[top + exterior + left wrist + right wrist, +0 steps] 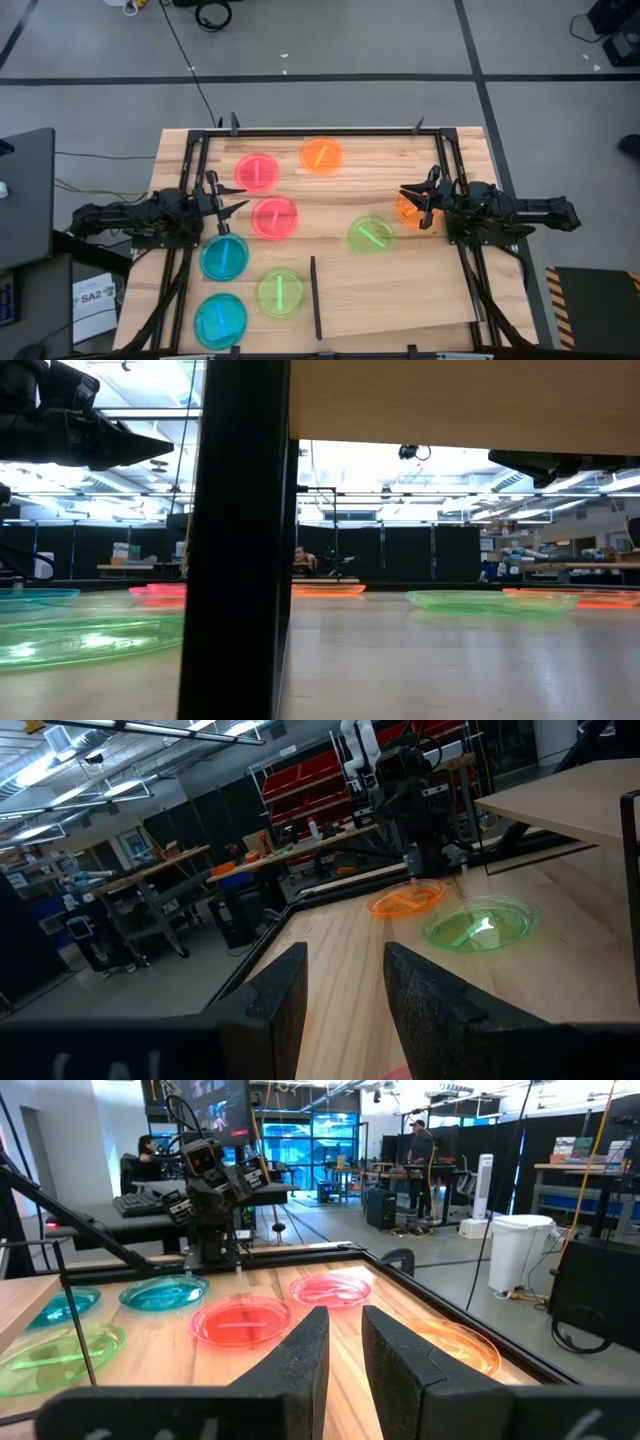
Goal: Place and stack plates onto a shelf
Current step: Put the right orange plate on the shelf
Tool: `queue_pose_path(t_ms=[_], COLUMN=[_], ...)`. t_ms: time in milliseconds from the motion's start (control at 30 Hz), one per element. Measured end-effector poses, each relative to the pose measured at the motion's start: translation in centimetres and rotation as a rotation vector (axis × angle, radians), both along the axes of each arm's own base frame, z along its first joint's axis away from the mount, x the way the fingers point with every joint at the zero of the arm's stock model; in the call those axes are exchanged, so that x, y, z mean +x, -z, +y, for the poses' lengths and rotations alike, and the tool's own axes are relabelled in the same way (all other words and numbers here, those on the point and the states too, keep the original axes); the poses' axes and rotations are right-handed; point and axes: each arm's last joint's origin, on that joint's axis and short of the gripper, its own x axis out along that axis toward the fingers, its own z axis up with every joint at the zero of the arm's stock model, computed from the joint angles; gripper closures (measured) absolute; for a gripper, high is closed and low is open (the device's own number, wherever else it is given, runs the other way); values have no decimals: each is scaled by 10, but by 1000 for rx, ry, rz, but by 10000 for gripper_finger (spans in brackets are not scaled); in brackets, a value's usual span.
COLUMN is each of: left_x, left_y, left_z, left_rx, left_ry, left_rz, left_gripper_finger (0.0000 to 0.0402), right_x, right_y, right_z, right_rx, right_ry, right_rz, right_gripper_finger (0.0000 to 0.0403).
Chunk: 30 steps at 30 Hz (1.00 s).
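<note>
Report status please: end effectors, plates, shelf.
Left end effector open, over table's left side. Right end effector open, beside orange plate. All eight plates loose on table, none on shelf. Nothing blocking.

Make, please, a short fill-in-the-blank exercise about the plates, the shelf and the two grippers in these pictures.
1. The shelf holds ____ plates so far.
2. The left gripper hangs between a pink plate and another plate of the colour ____.
3. The right gripper hangs over the edge of a plate of the colour ____.
4. Both grippers have their fingers ____.

Missing words: no; pink; orange; open
</note>
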Motion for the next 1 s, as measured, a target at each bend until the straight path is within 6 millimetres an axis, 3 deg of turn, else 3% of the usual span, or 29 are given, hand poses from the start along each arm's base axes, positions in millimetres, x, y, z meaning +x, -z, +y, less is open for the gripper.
queue_pose_path(t_ms=[167, 567, 1000], left_x=[0, 0, 0], left_y=[0, 0, 0], left_z=[0, 0, 0], left_rx=[0, 0, 0], left_ry=[0, 0, 0], left_rz=[0, 0, 0], left_gripper_finger=[260, 260, 260], right_x=[0, 0, 0], right_y=[-1, -1, -2], right_z=[0, 0, 0], right_rx=[-1, -7, 65], right_ry=[0, 2, -20], right_rz=[-11, -8, -42], right_gripper_finger=[313, 196, 189])
